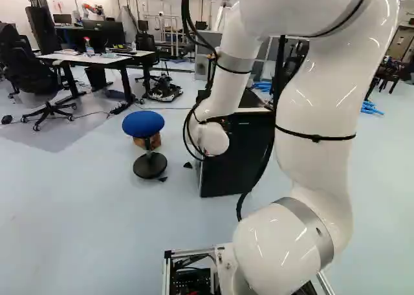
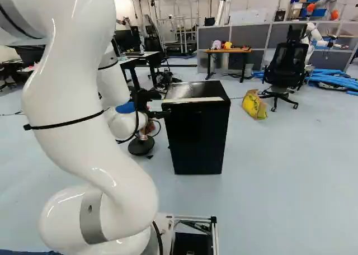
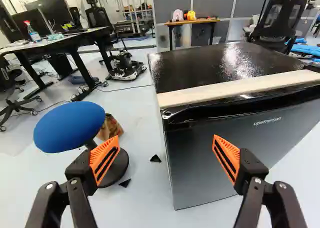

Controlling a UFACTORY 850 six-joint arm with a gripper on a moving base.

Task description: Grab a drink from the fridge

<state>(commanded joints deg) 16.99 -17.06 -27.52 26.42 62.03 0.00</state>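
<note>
The gripper is beside the upper left part of the black fridge in the right base view; the left base view shows the fridge partly behind my arm. From the wrist, the gripper stands wide open with nothing held, its orange pads facing each other. One finger is in front of the closed dark door, the other past the door's side edge, toward the stool. A pale strip runs along the fridge's top front edge. The inside of the fridge and any drink are hidden.
Beside the fridge stand a blue stool and a small brown box. A desk with monitors is farther back. Beyond the fridge are a yellow bag, an office chair and another robot.
</note>
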